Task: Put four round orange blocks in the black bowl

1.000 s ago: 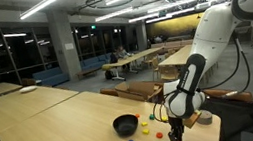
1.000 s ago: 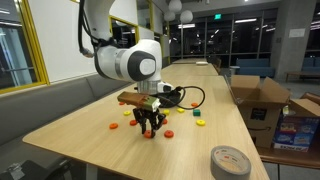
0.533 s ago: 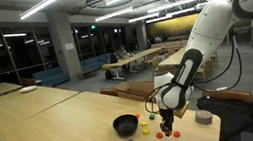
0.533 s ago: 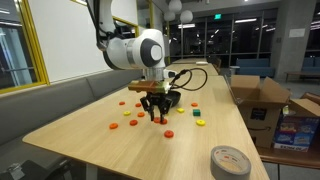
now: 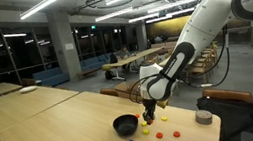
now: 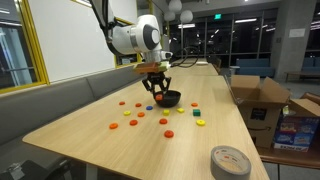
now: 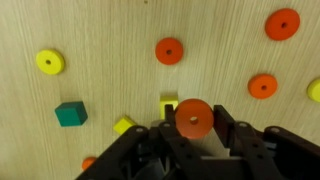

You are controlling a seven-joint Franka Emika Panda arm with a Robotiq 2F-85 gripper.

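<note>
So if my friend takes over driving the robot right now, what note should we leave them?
The gripper is shut on one round orange block. It is up off the table, close beside the black bowl but not over it.
Loose orange blocks lie on the table.
Done: one block is picked up. The pictures show no blocks in the bowl yet.
Left: move over the bowl, drop the block, and fetch more until there are four.
</note>
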